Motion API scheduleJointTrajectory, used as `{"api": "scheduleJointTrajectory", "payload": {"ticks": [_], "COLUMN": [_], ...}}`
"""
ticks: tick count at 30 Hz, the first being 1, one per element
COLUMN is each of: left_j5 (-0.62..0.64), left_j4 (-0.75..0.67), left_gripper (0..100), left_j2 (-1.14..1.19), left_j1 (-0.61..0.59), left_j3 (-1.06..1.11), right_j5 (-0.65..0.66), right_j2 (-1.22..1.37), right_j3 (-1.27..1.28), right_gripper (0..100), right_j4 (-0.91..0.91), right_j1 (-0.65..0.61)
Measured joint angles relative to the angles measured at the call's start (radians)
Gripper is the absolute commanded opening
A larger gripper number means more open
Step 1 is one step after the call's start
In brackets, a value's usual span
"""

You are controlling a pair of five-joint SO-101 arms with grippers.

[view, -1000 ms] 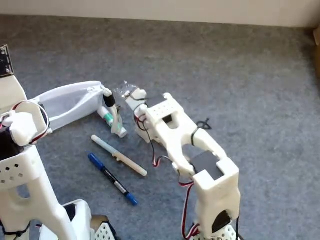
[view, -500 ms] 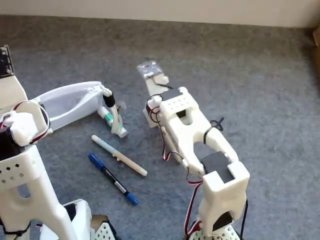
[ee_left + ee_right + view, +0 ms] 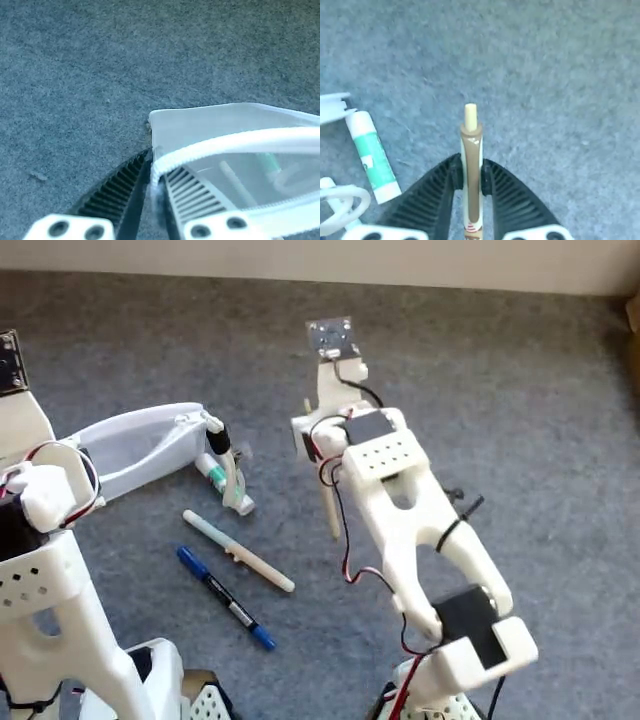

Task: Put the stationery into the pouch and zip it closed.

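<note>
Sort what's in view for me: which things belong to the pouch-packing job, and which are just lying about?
Job:
pouch, held by the left gripper
brown pen, in the right gripper
glue stick, at the pouch's mouth
cream pen and blue pen, lying loose

Not the job:
grey carpet
pale wall at the back

High view looks down on carpet (image 3: 540,400); wrist views close, downward; glue stick (image 3: 213,472) probably shared.

A translucent white pouch (image 3: 140,455) lies open at left, a green-white glue stick (image 3: 213,475) at its mouth, a cream pen (image 3: 238,551) and blue pen (image 3: 225,598) diagonal below, and a tan pen (image 3: 471,140) clamped in the right gripper (image 3: 471,161).
</note>
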Motion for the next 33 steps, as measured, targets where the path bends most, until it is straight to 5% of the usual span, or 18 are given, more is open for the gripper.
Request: {"api": "scheduleJointTrajectory", "payload": {"ticks": [8,18,33], "left_j5": [0.0,0.0,0.0], "left_j4": [0.0,0.0,0.0], "left_gripper": [1,1,1], "left_j2": [0.0,0.0,0.0], "left_j1": [0.0,0.0,0.0], "left_j3": [0.0,0.0,0.0], "right_j5": [-0.009,-0.247,-0.256], "right_j2": [-0.213,-0.551,-0.856], "right_j3": [0.103,0.203,0.239], "right_gripper": [0.5,0.5,0.5], "right_j4": [0.0,0.0,-0.063], "right_j1": [0.0,-0.003,-0.236]}}
